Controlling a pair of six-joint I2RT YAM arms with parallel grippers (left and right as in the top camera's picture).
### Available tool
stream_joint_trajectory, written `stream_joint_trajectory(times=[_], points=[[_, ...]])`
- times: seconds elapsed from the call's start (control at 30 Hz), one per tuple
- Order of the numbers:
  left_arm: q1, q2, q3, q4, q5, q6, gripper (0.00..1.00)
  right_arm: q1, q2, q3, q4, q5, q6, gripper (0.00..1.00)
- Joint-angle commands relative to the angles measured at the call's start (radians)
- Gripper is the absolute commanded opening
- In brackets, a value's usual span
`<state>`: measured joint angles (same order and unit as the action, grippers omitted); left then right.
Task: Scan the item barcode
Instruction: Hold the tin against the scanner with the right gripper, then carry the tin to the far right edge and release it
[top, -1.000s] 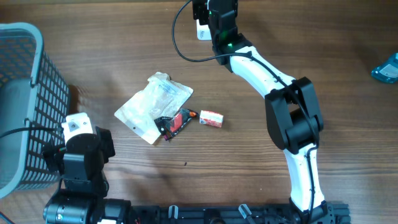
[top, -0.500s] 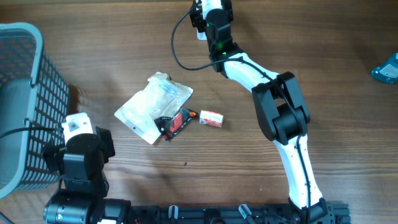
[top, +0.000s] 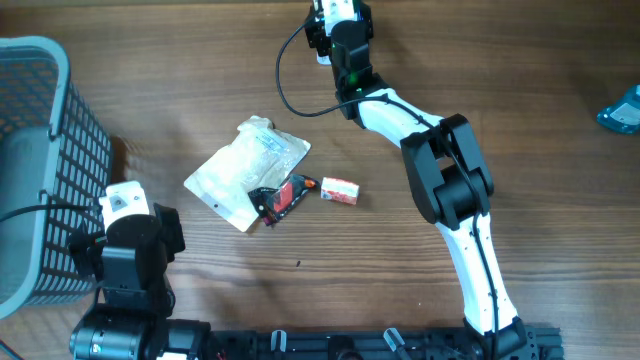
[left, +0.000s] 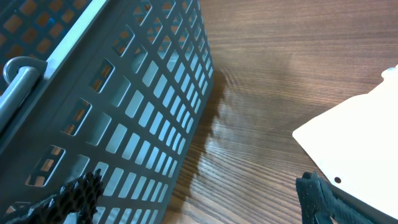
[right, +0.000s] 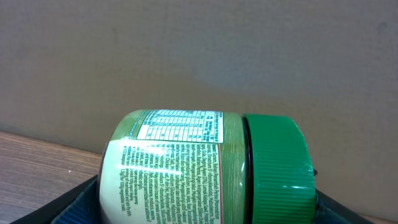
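Jar, green lid, pinched sideways by right gripper; left gripper spread, idle beside basket. Step: presenting barcode. Next, likely: rotate jar until barcode shows.

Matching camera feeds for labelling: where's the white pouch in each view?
Overhead: white pouch left of centre.
Left wrist: pouch at the right edge, only a corner showing.
Right wrist: not in it; the green-lidded jar fills the view.
Shared landmark: grey basket far left overhead; basket upper left in left wrist.
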<state>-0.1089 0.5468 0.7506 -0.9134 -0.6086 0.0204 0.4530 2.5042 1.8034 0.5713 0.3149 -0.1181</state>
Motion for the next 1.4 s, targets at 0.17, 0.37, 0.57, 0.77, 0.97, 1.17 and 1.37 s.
stream_joint_trajectory(times=[0.17,0.37,0.57,0.77,0.97,1.17,1.37], points=[[0.007,0.002,0.003,0.003,-0.010,0.001,1.00,0.027,-0.041,0.023,-0.031,0.056,-0.063,0.81],[0.007,0.002,0.003,0.003,-0.010,0.001,1.00,0.037,-0.148,0.023,-0.146,0.055,-0.031,0.82],[0.007,0.002,0.003,0.003,-0.010,0.001,1.00,0.032,-0.354,0.023,-0.423,0.111,0.017,0.81],[0.007,0.002,0.003,0.003,-0.010,0.001,1.00,-0.027,-0.402,0.023,-0.855,0.195,0.074,0.79],[0.007,0.002,0.003,0.003,-0.010,0.000,1.00,-0.136,-0.402,0.023,-1.114,0.195,0.282,0.77],[0.007,0.002,0.003,0.003,-0.010,0.001,1.00,-0.298,-0.401,-0.003,-1.320,0.194,0.468,0.74],[0.007,0.002,0.003,0.003,-0.010,0.001,1.00,-0.484,-0.400,-0.122,-1.322,0.187,0.470,0.75]])
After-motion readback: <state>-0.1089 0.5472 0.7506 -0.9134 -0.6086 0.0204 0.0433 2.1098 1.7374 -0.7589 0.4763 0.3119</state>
